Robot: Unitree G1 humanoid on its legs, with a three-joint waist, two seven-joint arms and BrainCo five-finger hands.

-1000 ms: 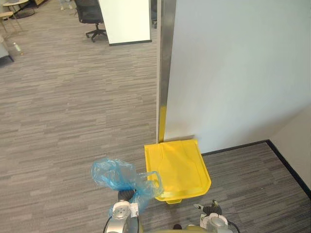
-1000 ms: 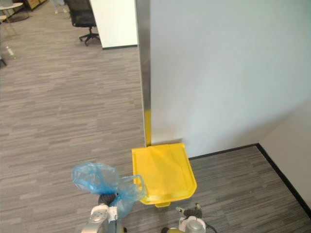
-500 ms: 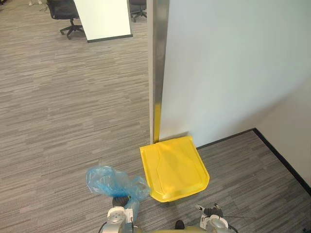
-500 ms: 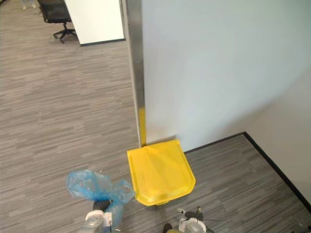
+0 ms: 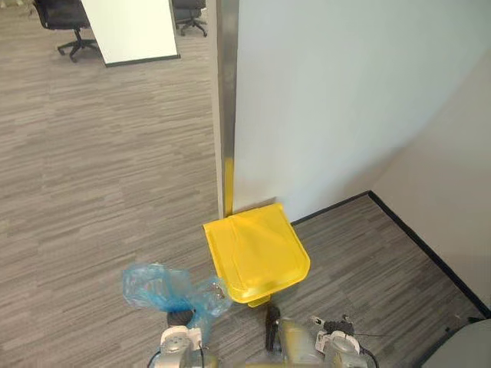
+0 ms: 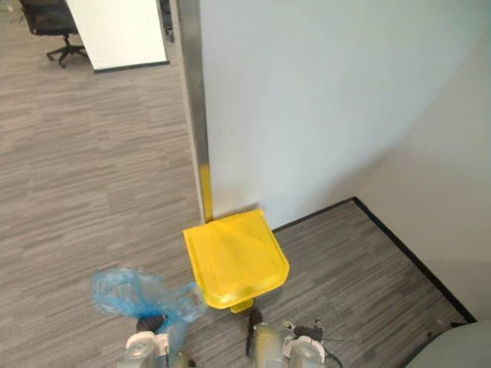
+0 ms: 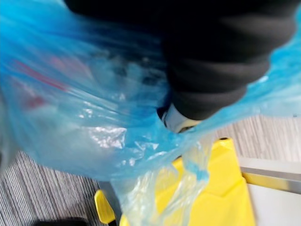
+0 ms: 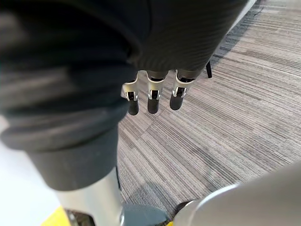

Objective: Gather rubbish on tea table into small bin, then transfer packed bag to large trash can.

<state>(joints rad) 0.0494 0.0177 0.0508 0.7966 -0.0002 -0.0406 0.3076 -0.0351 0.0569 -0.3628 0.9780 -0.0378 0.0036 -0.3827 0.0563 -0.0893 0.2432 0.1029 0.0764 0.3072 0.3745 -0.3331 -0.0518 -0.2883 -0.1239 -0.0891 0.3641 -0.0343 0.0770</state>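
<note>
We are holding one blue bag near one yellow bin.
Crinkly plastic is gathered around our left hand, which is gripping the bag; on our right hand, straight fingers are hanging side by side. The smooth, flat-lidded bin is standing by a white wall.

Yellow plastic flat-lidded trash can on grey striped carpet floor, back at white wall and vertical metal edge strip. Blue translucent plastic bag just left of can's near corner. Black office chair far behind, left.
</note>
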